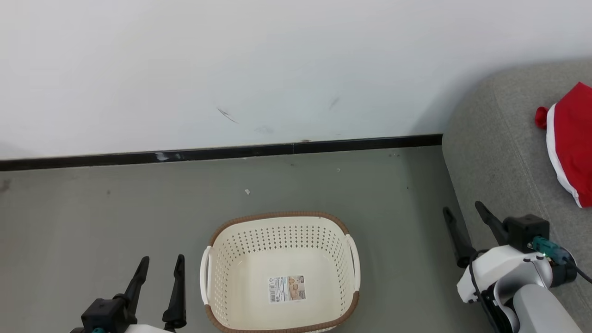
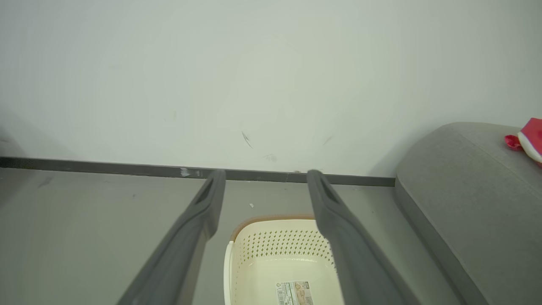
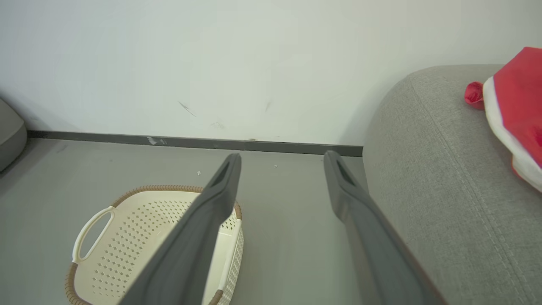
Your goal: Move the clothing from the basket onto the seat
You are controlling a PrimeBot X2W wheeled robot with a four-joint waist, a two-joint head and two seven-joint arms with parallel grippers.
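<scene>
Head view: label in basket; right wrist view: 1 handle slot

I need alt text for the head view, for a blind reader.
An empty cream basket stands on the grey floor between the left gripper and the right gripper, both open. Red clothing lies on the grey seat at right.

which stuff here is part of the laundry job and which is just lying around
Job: red clothing, basket with only its label inside, grey seat.
Lying about: white scrap on the floor, scuffs on the wall.
</scene>
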